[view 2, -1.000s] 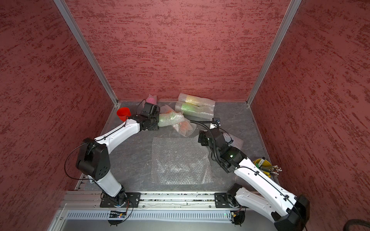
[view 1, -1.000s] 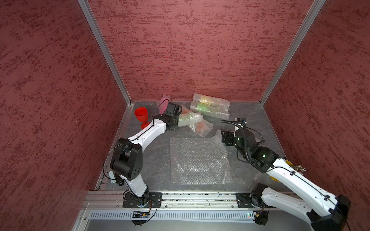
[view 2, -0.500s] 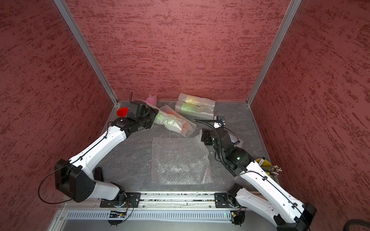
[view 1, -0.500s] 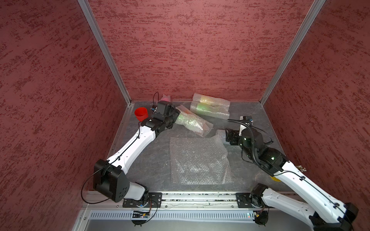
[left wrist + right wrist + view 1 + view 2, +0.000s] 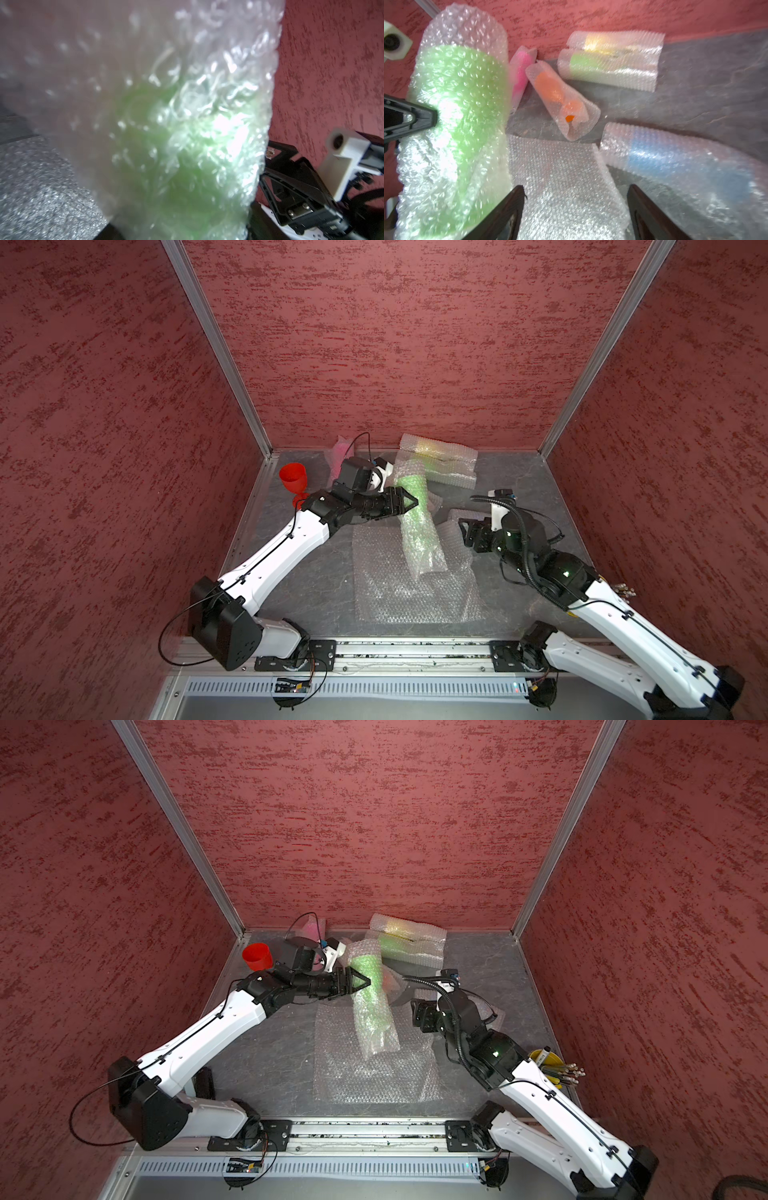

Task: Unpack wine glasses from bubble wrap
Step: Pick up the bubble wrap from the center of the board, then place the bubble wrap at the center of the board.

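Note:
My left gripper [image 5: 405, 504] [image 5: 359, 982] is shut on a bubble wrap sleeve holding a light green wine glass [image 5: 417, 526] [image 5: 372, 1006] [image 5: 460, 87]. It holds the sleeve up on end over a flat bubble wrap sheet [image 5: 407, 597] [image 5: 365, 1077] [image 5: 562, 176]. That sleeve [image 5: 176, 145] fills the left wrist view and hides the jaws. My right gripper [image 5: 463, 531] [image 5: 415, 1015] [image 5: 575, 199] stands open just right of the sleeve, above the sheet, with nothing between its fingers. A bare red wine glass [image 5: 293, 479] [image 5: 257, 957] stands upright at the far left.
Other wrapped glasses lie at the back: pink [image 5: 521, 68], orange [image 5: 556, 91], yellow [image 5: 612, 41], and green [image 5: 602, 66]. A blue one [image 5: 675, 160] lies right of my right gripper. A yellow cup of utensils [image 5: 544, 1060] sits by the right wall.
My left arm has lifted the green sleeve off the back pile and swung it to the middle, over the flat sheet. My right gripper has stayed about where it was.

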Action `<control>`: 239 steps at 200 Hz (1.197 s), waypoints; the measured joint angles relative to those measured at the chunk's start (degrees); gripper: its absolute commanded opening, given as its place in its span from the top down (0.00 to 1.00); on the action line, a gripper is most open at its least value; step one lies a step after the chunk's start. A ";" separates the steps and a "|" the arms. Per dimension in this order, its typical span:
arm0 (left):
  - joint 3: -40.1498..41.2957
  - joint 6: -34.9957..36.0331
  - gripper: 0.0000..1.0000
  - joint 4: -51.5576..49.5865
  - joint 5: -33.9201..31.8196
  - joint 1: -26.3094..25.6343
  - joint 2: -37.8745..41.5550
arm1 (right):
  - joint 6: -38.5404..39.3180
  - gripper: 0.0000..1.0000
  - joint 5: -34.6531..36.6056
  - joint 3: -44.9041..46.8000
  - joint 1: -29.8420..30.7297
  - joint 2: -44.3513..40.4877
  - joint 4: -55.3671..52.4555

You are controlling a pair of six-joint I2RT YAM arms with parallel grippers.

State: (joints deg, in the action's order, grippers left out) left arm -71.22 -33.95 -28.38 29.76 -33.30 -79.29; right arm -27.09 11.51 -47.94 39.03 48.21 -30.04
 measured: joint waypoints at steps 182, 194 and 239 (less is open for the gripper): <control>22.77 -10.64 0.36 32.94 17.86 -2.23 -0.55 | -9.38 0.79 -31.98 19.41 -2.78 -4.31 19.61; 23.91 -11.37 0.34 33.97 17.75 -2.23 -0.66 | -9.73 0.87 -32.72 20.35 -2.78 -2.71 21.16; 25.40 -12.39 0.25 36.68 16.46 -2.49 -3.78 | -10.16 1.00 -32.96 22.56 -2.84 0.00 23.91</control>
State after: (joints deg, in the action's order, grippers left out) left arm -45.82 -46.35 8.29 46.22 -35.79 -83.07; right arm -37.26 -21.45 -25.39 36.18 48.21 -6.13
